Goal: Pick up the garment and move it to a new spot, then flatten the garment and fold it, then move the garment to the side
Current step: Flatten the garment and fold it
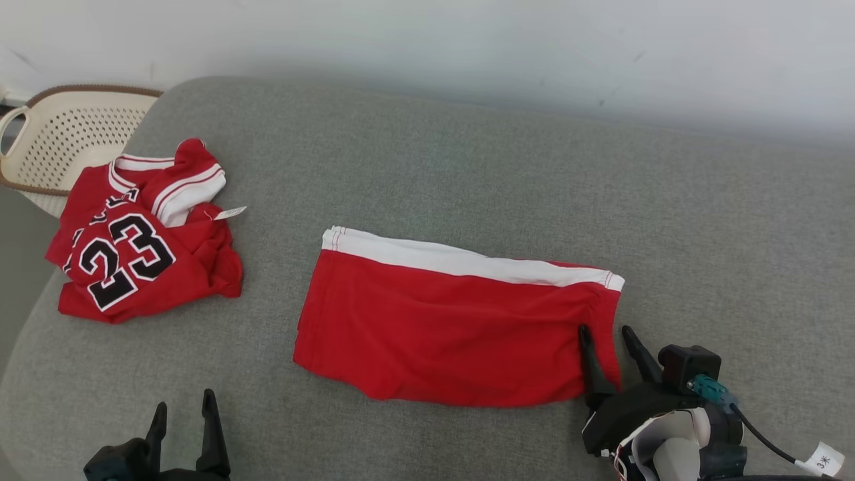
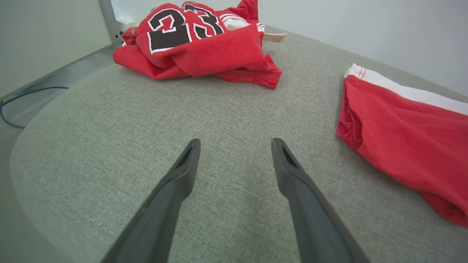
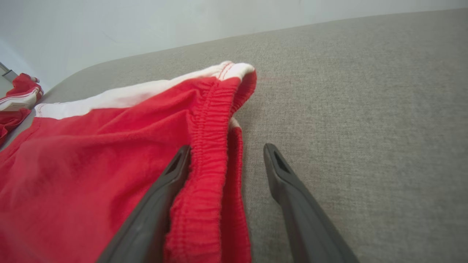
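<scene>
From my head camera I see most of the grey cushion [image 1: 467,167], with a pale perforated basket [image 1: 67,133] behind its far left corner. My left wrist camera, low over the fabric, adds a dark cable [image 2: 7,117] on the floor off the cushion's edge. My right wrist camera brings up the gathered elastic waistband [image 3: 208,138] of the red shorts [image 3: 91,153], a detail too fine to read from above.

The garment [image 1: 133,247] lies crumpled at the cushion's far left, its black "23" facing up, a striped sleeve bunched on top and a small tag [image 1: 230,212] sticking out to the right. It sits well ahead of my left gripper [image 1: 185,401] and slightly to the left, with bare cushion between us. From the left wrist the garment [image 2: 204,47] is a heap straight beyond my fingertips. It is well apart from my right gripper [image 1: 605,331]; the right wrist camera catches a sliver of it [image 3: 14,98] at the far left edge.

My left gripper [image 2: 236,142] is spread wide over bare cushion and holds nothing. My right gripper [image 3: 226,148] is spread just as wide at the right end of the flat red shorts [image 1: 441,327]. Its left finger is over the cloth, its right finger over bare cushion, and the waistband runs between them. Nothing is pinched.
</scene>
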{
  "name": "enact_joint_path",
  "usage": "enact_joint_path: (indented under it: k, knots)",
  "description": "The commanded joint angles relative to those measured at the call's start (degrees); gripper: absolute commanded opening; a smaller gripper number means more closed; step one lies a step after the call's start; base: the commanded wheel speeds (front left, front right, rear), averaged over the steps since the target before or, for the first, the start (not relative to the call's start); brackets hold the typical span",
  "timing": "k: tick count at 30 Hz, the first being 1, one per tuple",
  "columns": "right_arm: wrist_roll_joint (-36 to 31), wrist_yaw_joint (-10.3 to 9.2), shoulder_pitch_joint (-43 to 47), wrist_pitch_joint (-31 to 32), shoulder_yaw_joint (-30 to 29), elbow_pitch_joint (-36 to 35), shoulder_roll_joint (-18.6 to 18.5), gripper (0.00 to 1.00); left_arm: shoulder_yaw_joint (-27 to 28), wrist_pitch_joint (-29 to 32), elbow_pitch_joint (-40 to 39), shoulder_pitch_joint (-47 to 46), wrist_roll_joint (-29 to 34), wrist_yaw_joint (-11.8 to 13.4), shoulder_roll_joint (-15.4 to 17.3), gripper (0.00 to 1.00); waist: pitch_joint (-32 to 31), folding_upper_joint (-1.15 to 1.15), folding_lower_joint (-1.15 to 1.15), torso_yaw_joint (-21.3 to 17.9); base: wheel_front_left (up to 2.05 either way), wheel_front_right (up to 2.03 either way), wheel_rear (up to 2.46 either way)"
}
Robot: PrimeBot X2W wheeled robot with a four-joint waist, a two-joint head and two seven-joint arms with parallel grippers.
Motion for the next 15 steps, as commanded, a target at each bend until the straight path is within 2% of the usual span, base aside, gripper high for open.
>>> enact_joint_path:
  k: [1, 5, 10, 12, 13, 14, 15]
  knots:
    - [-0.2, 0.0, -0.3, 0.0, -0.1, 0.5, 0.1, 1.0, -0.1, -0.2, -0.1, -0.3, 0.0, 0.2, 0.0, 1.0, 1.1, -0.01, -0.01, 0.8, 0.0, 0.0, 0.0]
    - [0.9, 0.0, -1.3, 0.1, -0.2, 3.5, 0.1, 1.0, -0.6, -0.2, -0.5, -0.8, -0.4, 0.3, 0.0, 1.0, 2.1, -0.01, -0.01, 1.4, 0.0, 0.0, 0.0]
    - [4.9, 0.03, -1.5, 0.4, 4.4, 6.9, 0.4, 1.0, -0.9, -0.2, -0.7, -0.7, -0.7, 0.5, 0.0, 1.0, 2.5, -0.01, -0.01, 2.2, 0.0, 0.0, 0.0]
    - [6.2, 0.04, -1.6, 0.4, 6.0, 7.4, 0.5, 0.47, -0.9, -0.2, -0.9, -0.6, -0.8, 0.5, 0.0, 1.0, 2.6, -0.01, -0.01, 2.4, 0.0, 0.0, 0.0]
    - [6.7, 0.06, -1.6, 0.4, 6.4, 7.5, 0.6, 0.47, -0.9, -0.2, -1.0, -0.4, -0.8, 0.6, 0.0, 1.0, 2.5, -0.01, -0.01, 2.4, 0.0, 0.0, 0.0]
    - [7.0, 0.1, -1.5, 0.4, 6.5, 7.6, 0.5, 0.0, -0.8, -0.2, -1.1, -0.3, -0.8, 0.5, 0.0, 1.0, 2.5, -0.01, -0.01, 2.5, 0.0, 0.0, 0.0]
    - [7.2, 0.1, -1.4, 0.4, 6.4, 7.7, 0.4, 0.0, -0.8, -0.2, -1.1, -0.2, -0.7, 0.6, 0.0, 1.0, 2.4, -0.01, -0.01, 2.4, 0.0, 0.0, 0.0]
